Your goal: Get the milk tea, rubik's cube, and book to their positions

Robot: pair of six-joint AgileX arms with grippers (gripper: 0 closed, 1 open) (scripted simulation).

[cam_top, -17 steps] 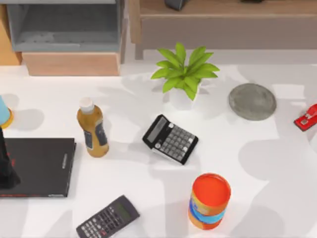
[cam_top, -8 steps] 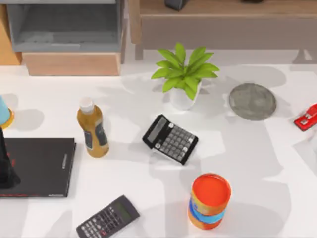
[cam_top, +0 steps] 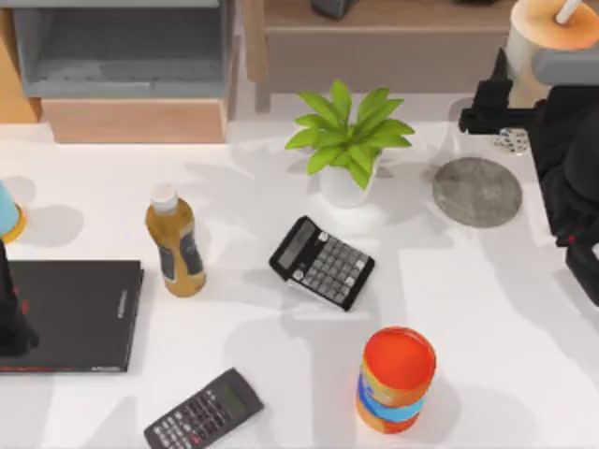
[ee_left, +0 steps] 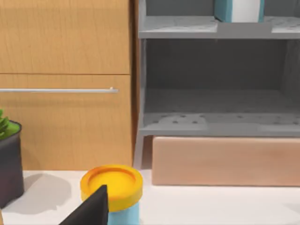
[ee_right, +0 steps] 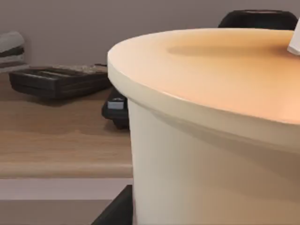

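Note:
The milk tea (cam_top: pixel 552 33), a beige cup with an orange-tan lid and a white straw, hangs at the top right, above the table's back edge. My right gripper (cam_top: pixel 526 101) is shut on it. The cup's lid and wall (ee_right: pixel 211 117) loom close in the right wrist view. A round grey coaster (cam_top: pixel 476 191) lies just in front and to the left of the cup. The book (ee_left: pixel 224 9), teal with white pages, stands on the grey shelf's upper board. The rubik's cube is out of view. My left arm (cam_top: pixel 9 313) is parked at the left edge, over a black book (cam_top: pixel 80 313).
A potted plant (cam_top: pixel 348 140) stands left of the coaster. An amber bottle (cam_top: pixel 175 243), two calculators (cam_top: pixel 321 262) (cam_top: pixel 203 412) and an orange-and-blue can (cam_top: pixel 397 379) are spread over the table. A grey shelf unit (cam_top: pixel 122 47) is at the back left.
My right arm has come into view at the top right, carrying the milk tea. It now covers the red stapler at the right edge. The left arm has not moved.

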